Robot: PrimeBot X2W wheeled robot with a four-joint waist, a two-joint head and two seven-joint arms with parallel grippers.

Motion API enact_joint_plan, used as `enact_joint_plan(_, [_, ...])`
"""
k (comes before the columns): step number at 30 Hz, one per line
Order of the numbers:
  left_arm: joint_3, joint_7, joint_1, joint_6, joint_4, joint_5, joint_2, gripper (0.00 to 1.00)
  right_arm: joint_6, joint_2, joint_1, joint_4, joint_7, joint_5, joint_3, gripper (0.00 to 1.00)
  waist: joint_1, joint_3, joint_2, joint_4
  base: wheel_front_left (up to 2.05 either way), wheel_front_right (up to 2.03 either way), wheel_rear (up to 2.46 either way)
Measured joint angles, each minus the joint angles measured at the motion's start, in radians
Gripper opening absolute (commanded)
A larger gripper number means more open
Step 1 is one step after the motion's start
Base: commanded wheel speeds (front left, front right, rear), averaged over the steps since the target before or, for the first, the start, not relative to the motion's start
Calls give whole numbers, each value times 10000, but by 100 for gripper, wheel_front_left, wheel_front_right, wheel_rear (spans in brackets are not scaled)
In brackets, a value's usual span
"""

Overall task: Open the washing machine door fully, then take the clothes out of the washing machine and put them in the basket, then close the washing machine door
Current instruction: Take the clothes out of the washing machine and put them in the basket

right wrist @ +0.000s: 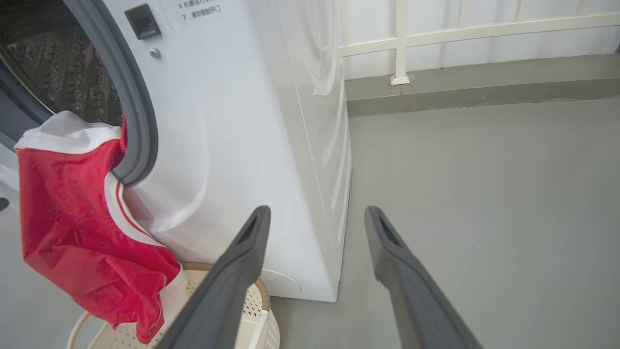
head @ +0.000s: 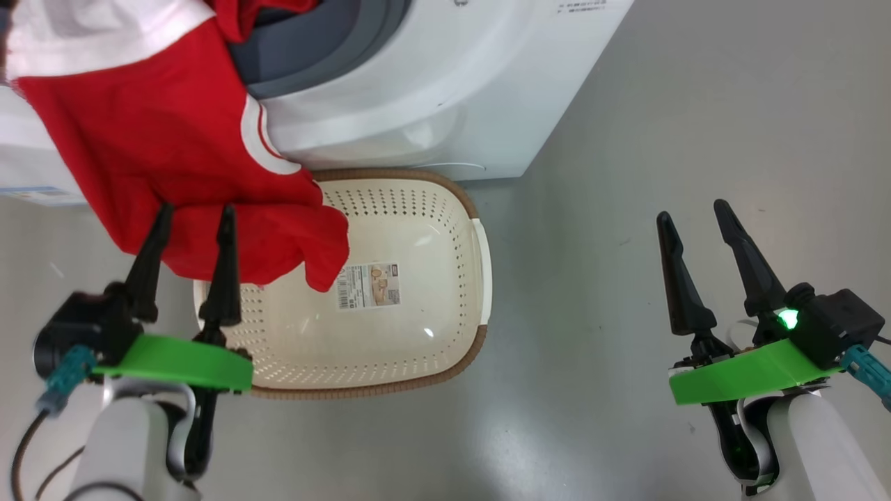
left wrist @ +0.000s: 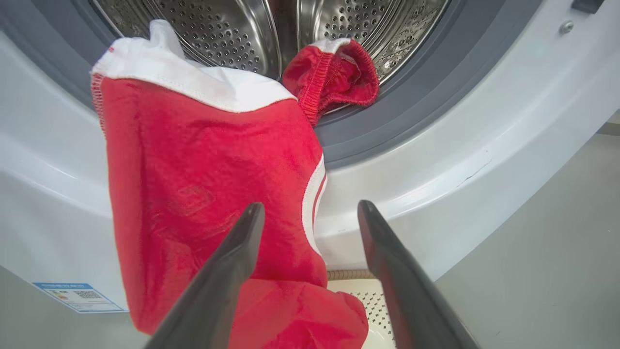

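Red clothes (head: 174,153) upper left, out of washer (head: 418,90) over basket (head: 485,278); left gripper (head: 196,207), right gripper (head: 691,209) jaws apart, empty.

One washing machine (head: 431,90), one basket (head: 482,278), one garment (head: 174,153), two hands (head: 196,207) (head: 691,209)

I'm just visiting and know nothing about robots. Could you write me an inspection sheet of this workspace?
Surface: plain grey floor.
Job's things: red clothes hang from the drum of the washing machine, over its front, lower end reaching the basket.
Clutter: nothing seen.
End effectors: left end effector open, beside the hanging clothes; right end effector open, holding nothing, above the floor.
Cables: dark cable loops beside the left forearm.
Surroundings: white railing beyond the machine.
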Motion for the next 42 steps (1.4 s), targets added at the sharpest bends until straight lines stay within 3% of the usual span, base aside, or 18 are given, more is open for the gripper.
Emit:
enact_joint_plan(19, [679, 0, 2059, 0, -2284, -12, -119, 100, 0, 2, 302, -2, 0, -44, -132, 100, 0, -249, 0, 75, 0, 0, 0])
enact_joint_plan(42, [731, 0, 2051, 0, -2293, -98, -240, 100, 0, 2, 293, -2, 0, -44, -178, 100, 0, -173, 0, 100, 0, 0, 0])
